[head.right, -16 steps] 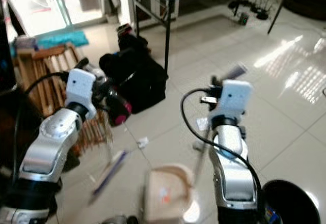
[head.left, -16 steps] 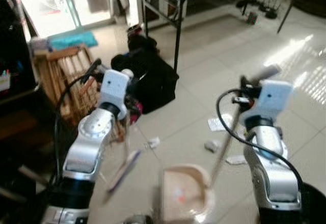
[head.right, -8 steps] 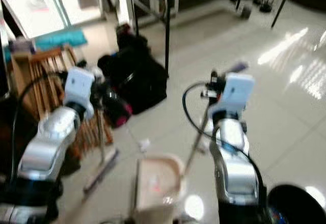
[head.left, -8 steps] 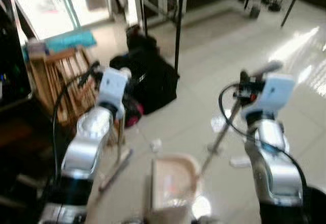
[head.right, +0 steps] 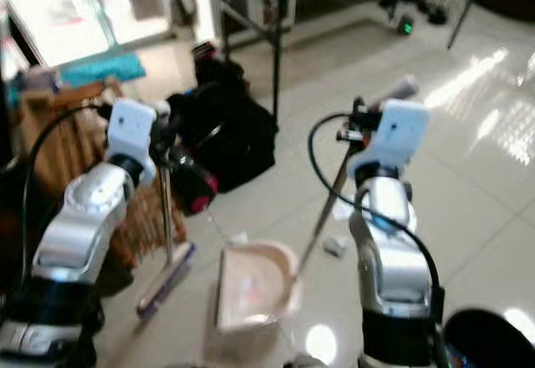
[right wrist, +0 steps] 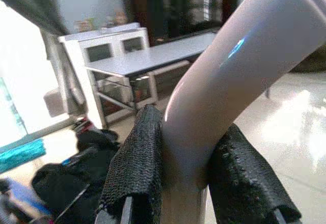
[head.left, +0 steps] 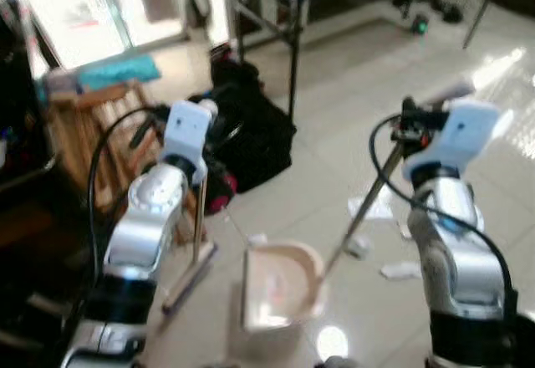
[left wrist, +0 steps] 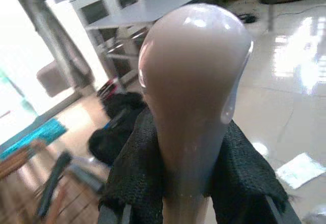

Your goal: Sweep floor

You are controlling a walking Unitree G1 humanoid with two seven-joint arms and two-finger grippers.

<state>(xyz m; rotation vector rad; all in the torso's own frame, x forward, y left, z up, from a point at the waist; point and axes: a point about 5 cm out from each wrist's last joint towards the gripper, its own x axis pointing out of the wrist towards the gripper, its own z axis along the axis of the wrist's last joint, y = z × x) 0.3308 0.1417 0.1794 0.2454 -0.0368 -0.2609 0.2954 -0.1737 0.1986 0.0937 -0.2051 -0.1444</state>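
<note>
gripping the broom [head.left: 194,242] handle, the left gripper [left wrist: 189,193] is clamped tight; the right gripper [right wrist: 189,183] clasps the dustpan [head.left: 280,286] handle, paper scraps [head.left: 399,269] nearby.

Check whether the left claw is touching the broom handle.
Touching. The left wrist view shows the left claw with its black padded fingers pressed against both sides of the broom handle.

Both silver arms are raised, elbows bent. The left gripper [left wrist: 186,183] clamps a smooth beige handle on the left; the right gripper [right wrist: 186,178] grips another beige handle on the right.
</note>
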